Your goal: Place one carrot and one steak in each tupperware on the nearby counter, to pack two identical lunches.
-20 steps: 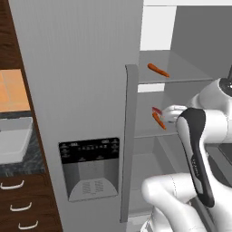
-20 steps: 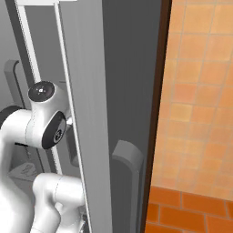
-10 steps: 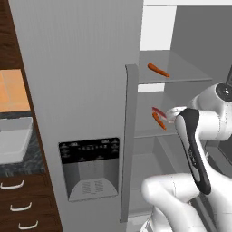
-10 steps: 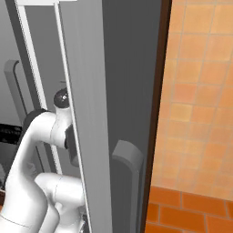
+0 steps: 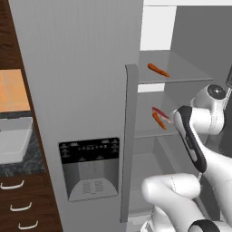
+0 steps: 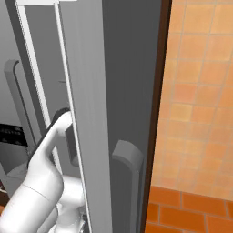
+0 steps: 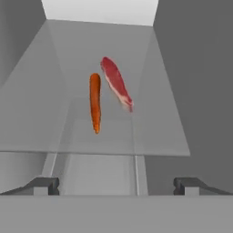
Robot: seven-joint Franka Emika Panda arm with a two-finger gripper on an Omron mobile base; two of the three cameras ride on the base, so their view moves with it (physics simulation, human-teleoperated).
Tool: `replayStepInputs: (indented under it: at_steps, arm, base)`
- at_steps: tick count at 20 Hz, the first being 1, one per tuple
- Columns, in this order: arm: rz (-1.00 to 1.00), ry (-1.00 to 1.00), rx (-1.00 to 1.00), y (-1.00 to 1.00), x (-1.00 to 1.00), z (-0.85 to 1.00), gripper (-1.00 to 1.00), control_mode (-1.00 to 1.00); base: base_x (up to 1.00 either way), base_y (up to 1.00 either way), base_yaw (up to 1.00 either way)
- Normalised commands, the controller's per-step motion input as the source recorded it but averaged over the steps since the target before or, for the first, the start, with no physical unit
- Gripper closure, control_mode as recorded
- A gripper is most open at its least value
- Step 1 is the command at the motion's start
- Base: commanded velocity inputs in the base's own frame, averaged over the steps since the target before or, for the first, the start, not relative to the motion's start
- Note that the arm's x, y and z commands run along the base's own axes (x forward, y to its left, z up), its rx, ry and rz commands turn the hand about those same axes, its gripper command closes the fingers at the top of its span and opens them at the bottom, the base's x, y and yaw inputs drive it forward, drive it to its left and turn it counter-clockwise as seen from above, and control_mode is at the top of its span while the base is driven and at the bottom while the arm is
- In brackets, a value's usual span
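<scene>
Over the last second our arm moved deeper into the open fridge, and our gripper (image 7: 116,185) stood with jaws spread wide, grasping nothing. One carrot (image 7: 95,108) lay on the glass shelf (image 7: 159,136) at 12 o'clock, with one steak (image 7: 116,82) just beside it at 1 o'clock. We judged nothing was packed yet.

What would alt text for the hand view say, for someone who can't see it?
A carrot and a raw steak lie side by side, apart, on a glass fridge shelf, seen from the robot's hand. The carrot is to the left of the steak in this view. The open jaws' two dark tips stand wide at the bottom, short of the shelf.
</scene>
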Motion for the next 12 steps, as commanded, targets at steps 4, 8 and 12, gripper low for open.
replayStepInputs:
  at_steps: [4,8,12]
  arm:
    - [0.01,0.15,0.00,-0.17,0.70,-0.39,-1.00,-1.00]
    - [0.05,0.03,0.00,-0.18,0.67,-0.44,-1.00,-1.00]
    - [0.08,0.05,0.00,-0.13,0.74,-0.49,-1.00,-1.00]
  base:
    - [0.00,0.00,0.00]
    - [0.00,0.00,0.00]
    - [0.00,0.00,0.00]
